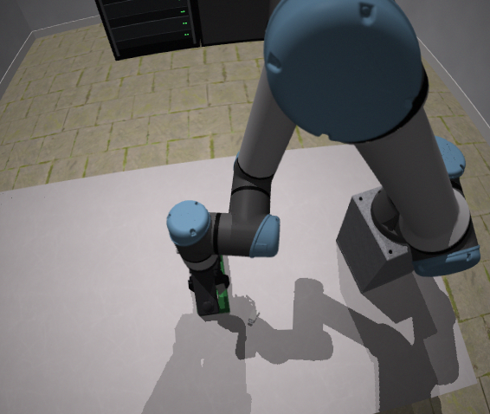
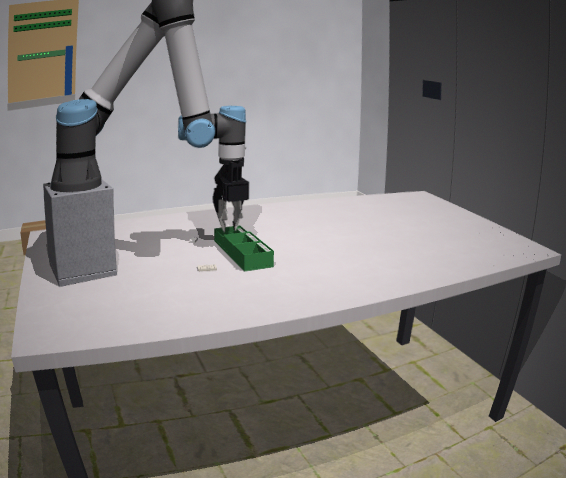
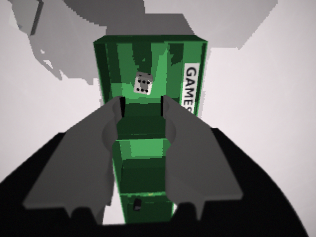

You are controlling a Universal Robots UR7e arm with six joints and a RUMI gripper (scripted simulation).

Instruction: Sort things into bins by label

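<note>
A green row of bins (image 2: 246, 252) (image 1: 223, 299) (image 3: 145, 154) stands upright on the white table (image 2: 355, 256). The far compartment in the wrist view bears the label GAMES (image 3: 192, 88). A white die (image 3: 143, 83) with black dots sits inside that compartment, clear of my fingers. My gripper (image 3: 143, 97) (image 2: 228, 225) hangs straight down just over this end of the bins, its fingers a little apart with nothing between them. A small dark thing (image 3: 136, 203) lies in the near compartment. A small white flat piece (image 2: 206, 267) lies on the table left of the bins.
The arm's grey pedestal (image 2: 80, 233) (image 1: 372, 240) stands at the table's end. A tiny metal item (image 1: 251, 319) lies on the table close to the bins. The arm's shadow falls around the bins.
</note>
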